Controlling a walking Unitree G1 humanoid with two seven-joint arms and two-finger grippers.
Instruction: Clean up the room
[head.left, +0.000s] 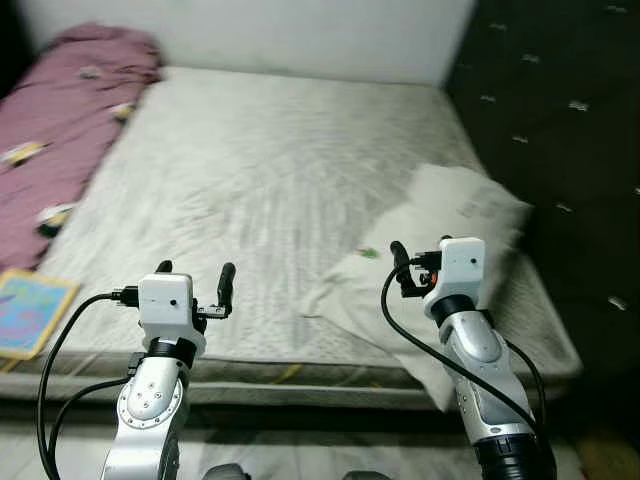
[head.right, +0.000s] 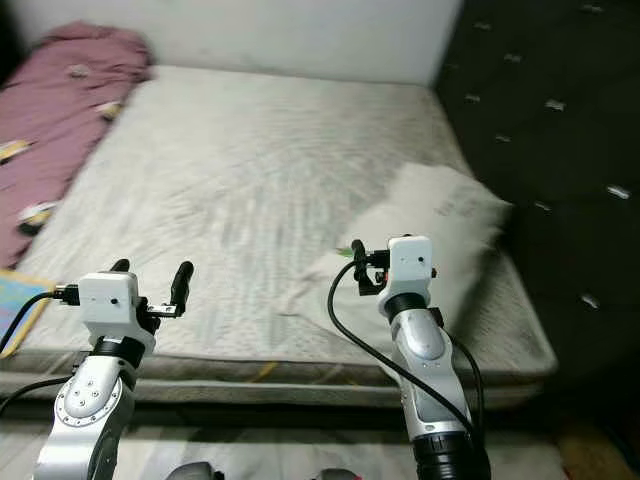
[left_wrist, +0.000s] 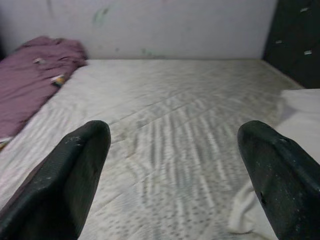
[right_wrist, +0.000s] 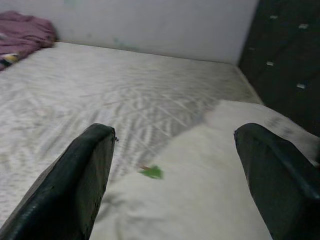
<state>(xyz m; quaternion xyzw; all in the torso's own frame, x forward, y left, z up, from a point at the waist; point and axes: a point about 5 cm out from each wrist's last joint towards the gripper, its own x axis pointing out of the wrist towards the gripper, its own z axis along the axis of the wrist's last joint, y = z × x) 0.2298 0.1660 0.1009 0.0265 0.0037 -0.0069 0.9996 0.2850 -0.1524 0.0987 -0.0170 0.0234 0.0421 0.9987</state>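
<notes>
Grey-patterned white mattress (head.left: 260, 180), maroon blanket (head.left: 60, 120), perhaps cream pillow (head.left: 455, 215).

- Light is dim, flat and cool; the pale mattress (head.left: 260, 190) is the brightest surface.
- The dark padded headboard (head.left: 560, 130) on the right falls almost to black, its studs smeared into streaks by motion blur.
- Head views are soft throughout, with grainy detail.
- In both wrist views the near black fingers (left_wrist: 75, 175) are fairly sharp.
- The wall (left_wrist: 175, 25) looks evenly grey, without glare.
</notes>
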